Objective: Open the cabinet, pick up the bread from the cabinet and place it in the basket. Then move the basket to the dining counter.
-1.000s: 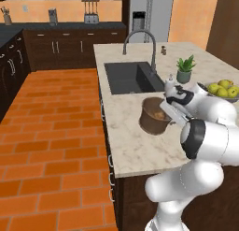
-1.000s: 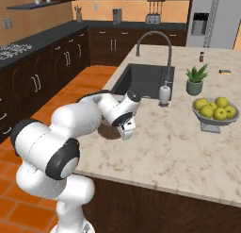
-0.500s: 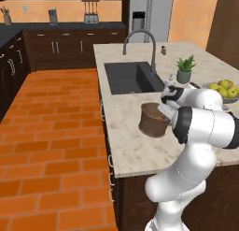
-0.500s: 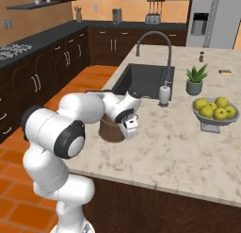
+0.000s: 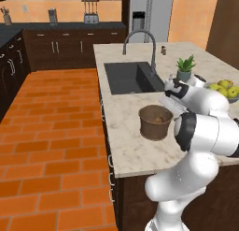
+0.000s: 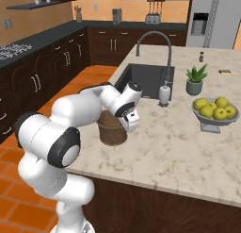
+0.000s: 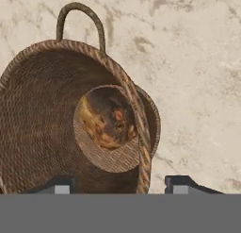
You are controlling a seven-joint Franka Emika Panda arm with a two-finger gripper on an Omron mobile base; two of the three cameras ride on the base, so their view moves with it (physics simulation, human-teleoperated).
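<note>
Claw (image 7: 122, 184) wide open, gripping nothing, its tips straddling the basket (image 7: 70, 119) rim at lower centre; basket stands on the dining counter (image 7: 197, 62), bread (image 7: 106, 121) inside.

On the beige counter (image 6: 179, 147), the brown woven basket (image 6: 112, 129) stands near the left edge, just in front of the dark sink (image 6: 143, 81), with the white arm's hand (image 6: 128, 115) against its right side, while a bowl of green apples (image 6: 215, 113) sits toward the right edge.
</note>
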